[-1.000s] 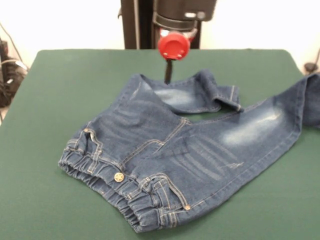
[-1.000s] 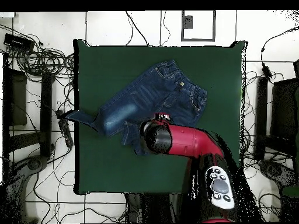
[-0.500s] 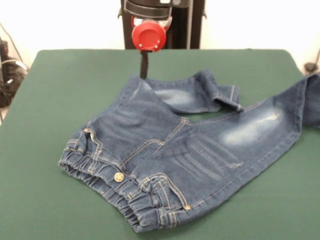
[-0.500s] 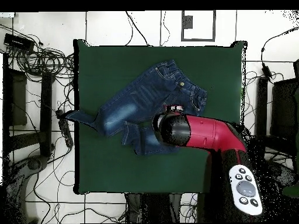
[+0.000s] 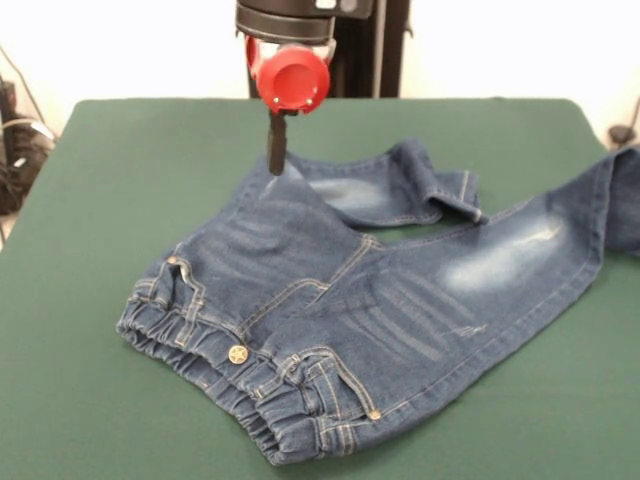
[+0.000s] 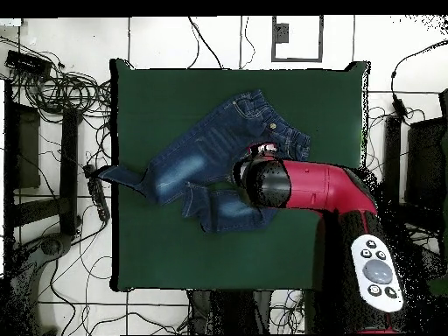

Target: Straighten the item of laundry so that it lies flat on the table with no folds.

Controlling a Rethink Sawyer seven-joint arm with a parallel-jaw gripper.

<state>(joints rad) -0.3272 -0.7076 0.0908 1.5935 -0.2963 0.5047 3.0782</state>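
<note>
1. Front view: the small pair of blue denim jeans [image 5: 370, 300] with tan stitching lies crumpled on the large dark green felt-topped table [image 5: 120, 180]. Its gathered elastic waistband faces the near left, with the brass star button [image 5: 237, 353] showing on it.
2. One leg runs out to the right and reaches the table's right edge. The other leg is folded back on itself behind it, with the cuff turned over near the middle of the table. Faded whitish patches show on both thighs.
3. The red and black arm comes down from above. Its gripper [image 5: 276, 150] appears as a single dark, narrow tip under a round red cap, seen against the far left edge of the jeans, by the hip side. Whether it touches them or is held above them I cannot tell, nor whether the fingers are together or apart.
4. Overhead view: the jeans [image 6: 201, 153] lie slantwise across the middle of the table [image 6: 175, 254], with one leg's end hanging past the left edge.
5. The arm's red body covers the gripper here, lying over the lower right part of the jeans beside the waistband.
</note>
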